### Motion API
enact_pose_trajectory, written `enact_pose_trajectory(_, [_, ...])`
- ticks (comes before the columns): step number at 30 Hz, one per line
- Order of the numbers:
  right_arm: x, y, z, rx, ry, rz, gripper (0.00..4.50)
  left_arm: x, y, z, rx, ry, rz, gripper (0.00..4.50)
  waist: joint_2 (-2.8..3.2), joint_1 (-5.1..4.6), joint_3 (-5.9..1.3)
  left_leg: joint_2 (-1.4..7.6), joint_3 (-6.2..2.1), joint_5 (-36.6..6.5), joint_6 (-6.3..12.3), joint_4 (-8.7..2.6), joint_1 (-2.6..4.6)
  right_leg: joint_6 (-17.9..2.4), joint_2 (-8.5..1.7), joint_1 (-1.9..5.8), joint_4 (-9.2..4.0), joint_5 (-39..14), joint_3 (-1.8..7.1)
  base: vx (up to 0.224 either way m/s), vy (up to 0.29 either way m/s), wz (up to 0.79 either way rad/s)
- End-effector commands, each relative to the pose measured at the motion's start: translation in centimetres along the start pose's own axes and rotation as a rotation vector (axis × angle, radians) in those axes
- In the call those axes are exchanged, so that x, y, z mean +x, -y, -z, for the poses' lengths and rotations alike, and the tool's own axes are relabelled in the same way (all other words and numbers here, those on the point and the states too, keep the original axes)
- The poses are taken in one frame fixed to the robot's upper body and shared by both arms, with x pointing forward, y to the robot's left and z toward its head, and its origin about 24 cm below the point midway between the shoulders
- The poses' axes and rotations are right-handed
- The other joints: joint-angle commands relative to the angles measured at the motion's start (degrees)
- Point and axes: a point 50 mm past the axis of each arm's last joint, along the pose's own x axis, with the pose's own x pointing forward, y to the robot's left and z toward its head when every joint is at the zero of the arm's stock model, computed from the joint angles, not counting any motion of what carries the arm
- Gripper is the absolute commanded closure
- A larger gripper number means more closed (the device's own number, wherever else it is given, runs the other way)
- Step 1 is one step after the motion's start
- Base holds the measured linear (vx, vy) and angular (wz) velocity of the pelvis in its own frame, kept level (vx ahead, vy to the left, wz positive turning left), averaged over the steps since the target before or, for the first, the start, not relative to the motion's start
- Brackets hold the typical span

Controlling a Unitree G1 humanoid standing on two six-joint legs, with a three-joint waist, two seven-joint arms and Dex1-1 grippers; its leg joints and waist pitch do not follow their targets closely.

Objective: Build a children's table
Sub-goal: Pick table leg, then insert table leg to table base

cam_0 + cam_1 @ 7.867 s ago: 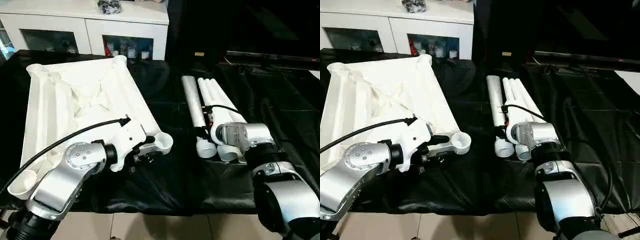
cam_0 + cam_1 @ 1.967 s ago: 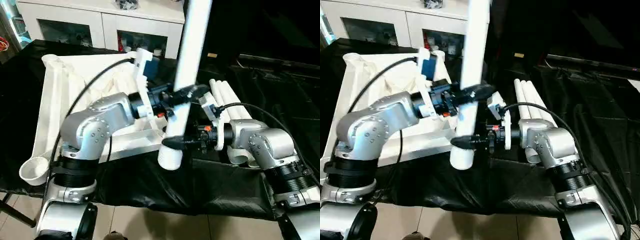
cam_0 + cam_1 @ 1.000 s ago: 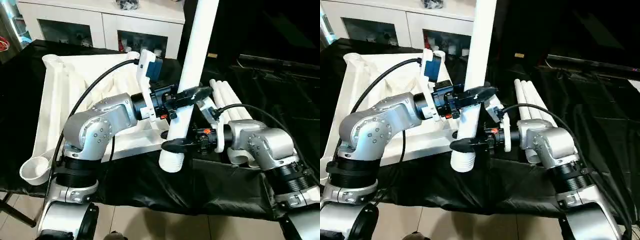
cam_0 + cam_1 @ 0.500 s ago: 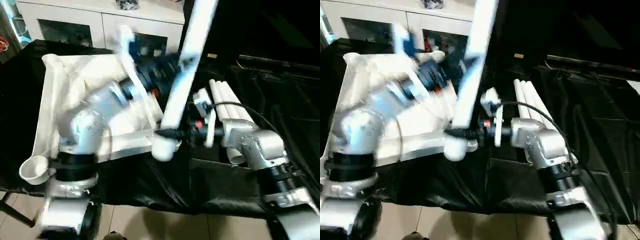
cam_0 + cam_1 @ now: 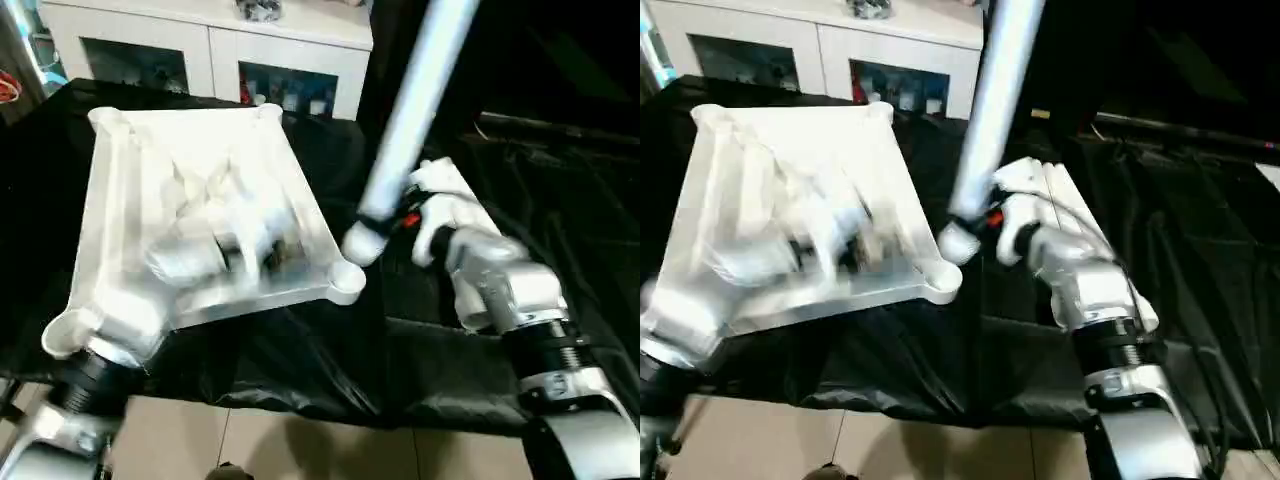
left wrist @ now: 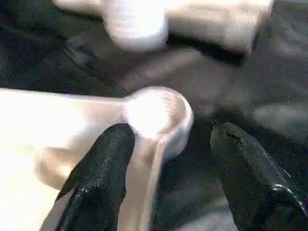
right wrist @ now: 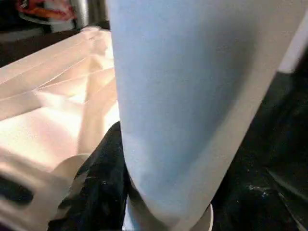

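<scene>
Black sheeting (image 5: pixel 300 370) drapes our work table, with a white glass-door cabinet (image 5: pixel 210 50) behind it.

Right gripper (image 5: pixel 385 222): closed on the leg (image 5: pixel 410 120), gripping near its wide lower end. In the right wrist view one black finger (image 7: pixel 98 178) lies against the tube wall. The leg rises steeply from the gripper and leans away from the tabletop toward the top of the head views. Its lower end hangs in the air just above and beside the near socket (image 5: pixel 345 282); we cannot tell whether they touch.

Left gripper (image 6: pixel 168 173): jaws spread, holding nothing. Its fingers (image 6: pixel 98 178) straddle the rim of the near socket in the left wrist view. The left arm appears blurred over the tabletop (image 5: pixel 190 200).

Tabletop: lies underside up, ribs showing, directly beyond the left gripper. The remaining legs (image 5: pixel 1055 190) lie on the sheeting just behind the right gripper.
</scene>
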Motion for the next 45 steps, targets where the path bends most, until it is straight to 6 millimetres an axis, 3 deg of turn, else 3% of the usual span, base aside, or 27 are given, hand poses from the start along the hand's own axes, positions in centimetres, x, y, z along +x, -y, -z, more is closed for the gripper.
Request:
enact_pose_trajectory(1, [-0.7,0.6,-0.2,-0.020,0.018,0.027,2.61,0.2,-0.5,0.5,0.054,-0.053,-0.003,1.53,1.61,-0.39,-4.45,2.15,-0.62,-8.2,-3.75,-4.28,1.28,-8.5,-4.52,3.11,-3.83,-5.7,3.19,0.000,0.000,0.00])
enact_pose_trajectory(3, [-0.9,0.7,0.0,-0.032,0.008,0.034,2.61,0.3,-0.8,1.0,0.057,-0.079,-0.009,1.53,1.59,-0.64,-4.48,2.15,-0.68,-9.0,-3.53,-4.29,1.32,-8.7,-4.55,3.20,-3.96,-6.4,3.17,0.000,0.000,0.00])
enact_pose_trajectory(4, [-1.0,0.8,0.2,-0.037,-0.005,0.039,2.61,0.3,-1.2,1.5,0.065,-0.104,-0.017,1.82,1.58,-0.72,-4.47,2.15,-0.64,-9.2,-3.35,-4.25,1.40,-8.8,-4.55,3.14,-3.99,-7.0,3.20,0.000,0.000,0.00])
enact_pose_trajectory(5, [-1.1,0.8,0.4,-0.031,-0.014,0.035,2.61,0.3,-1.4,1.7,0.070,-0.114,-0.021,1.82,1.78,-0.78,-4.47,2.17,-0.71,-9.3,-3.29,-4.26,1.34,-8.8,-4.60,3.20,-3.97,-7.1,3.21,0.000,0.000,0.00])
enact_pose_trajectory(12, [-1.7,0.3,1.3,0.011,-0.034,-0.018,2.61,-0.2,-2.3,2.7,0.040,-0.165,-0.036,2.31,2.29,-0.99,-4.59,2.39,-0.77,-8.9,-2.57,-4.17,1.41,-11.4,-4.66,3.23,-3.60,-4.0,3.14,0.000,0.000,0.00])
enact_pose_trajectory(20, [-2.1,0.0,2.0,0.044,-0.034,-0.021,2.61,-0.8,-2.1,3.0,-0.018,-0.155,-0.008,3.07,2.45,-0.84,-4.45,2.51,-0.76,-10.1,-2.62,-4.28,1.59,-11.7,-4.80,3.09,-3.80,-5.6,3.15,0.000,0.000,0.00])
enact_pose_trajectory(24, [-2.2,-0.2,2.0,0.046,-0.037,-0.028,2.61,-1.0,-2.0,3.2,-0.021,-0.165,0.002,3.28,2.21,-0.88,-4.37,2.51,-0.79,-10.6,-2.64,-4.34,1.53,-11.6,-4.86,3.12,-3.91,-7.0,3.14,0.000,0.000,0.00])
enact_pose_trajectory(26, [-2.2,-0.3,2.1,0.049,-0.039,-0.035,2.61,-1.1,-2.0,3.4,-0.023,-0.170,0.005,3.58,2.30,-0.81,-4.36,2.52,-0.78,-10.7,-2.56,-4.34,1.59,-11.4,-4.90,3.05,-3.95,-7.5,3.17,0.000,0.000,0.00])
enact_pose_trajectory(29, [-2.2,-0.4,2.1,0.057,-0.044,-0.048,2.61,-1.2,-1.9,3.6,-0.030,-0.175,0.010,3.60,2.24,-0.83,-4.33,2.48,-0.76,-10.5,-2.45,-4.36,1.54,-11.4,-4.83,3.04,-3.92,-7.4,3.17,0.000,0.000,0.00])
enact_pose_trajectory(31, [-2.2,-0.8,2.3,0.082,-0.057,-0.083,2.61,-1.2,-1.7,3.9,-0.038,-0.184,0.024,3.94,2.14,-0.88,-4.35,2.49,-0.76,-10.4,-2.40,-4.35,1.55,-11.4,-4.79,3.08,-3.95,-7.2,3.17,0.000,0.000,0.00])
enact_pose_trajectory(34, [-2.2,-1.0,2.4,0.096,-0.069,-0.109,2.61,-1.1,-1.5,4.0,-0.040,-0.189,0.030,4.01,2.16,-0.81,-4.35,2.49,-0.79,-10.1,-2.04,-4.34,1.50,-11.3,-4.92,3.12,-3.97,-7.2,3.18,0.000,0.000,0.00])
enact_pose_trajectory(36, [-2.2,-1.3,2.5,0.100,-0.086,-0.144,2.61,-1.0,-1.4,3.9,-0.042,-0.184,0.035,4.36,2.19,-0.83,-4.40,2.57,-0.80,-9.8,-2.12,-4.34,1.50,-11.5,-4.90,3.13,-3.86,-6.9,3.16,0.000,0.000,0.00])
enact_pose_trajectory(42, [-1.8,-1.7,2.5,0.114,-0.124,-0.240,2.61,-0.2,-0.6,2.7,-0.024,-0.125,0.078,4.50,2.04,-0.85,-4.37,2.49,-0.69,-9.6,-1.51,-4.23,1.43,-11.8,-4.96,3.17,-3.97,-6.6,3.19,0.000,0.000,0.00])
enact_pose_trajectory(43, [-1.7,-1.7,2.5,0.112,-0.131,-0.243,2.61,0.0,-0.4,2.5,-0.025,-0.116,0.083,4.50,1.78,-0.81,-4.35,2.51,-0.66,-9.5,-1.39,-4.23,1.41,-11.7,-4.98,3.18,-4.02,-7.2,3.20,0.000,0.000,0.00])
enact_pose_trajectory(45, [-1.5,-1.6,2.5,0.109,-0.138,-0.245,2.61,0.2,-0.2,2.3,-0.028,-0.108,0.089,4.50,1.93,-0.75,-4.30,2.59,-0.69,-9.4,-1.54,-4.27,1.47,-11.6,-5.00,3.06,-4.08,-8.1,3.18,0.000,0.000,0.00])
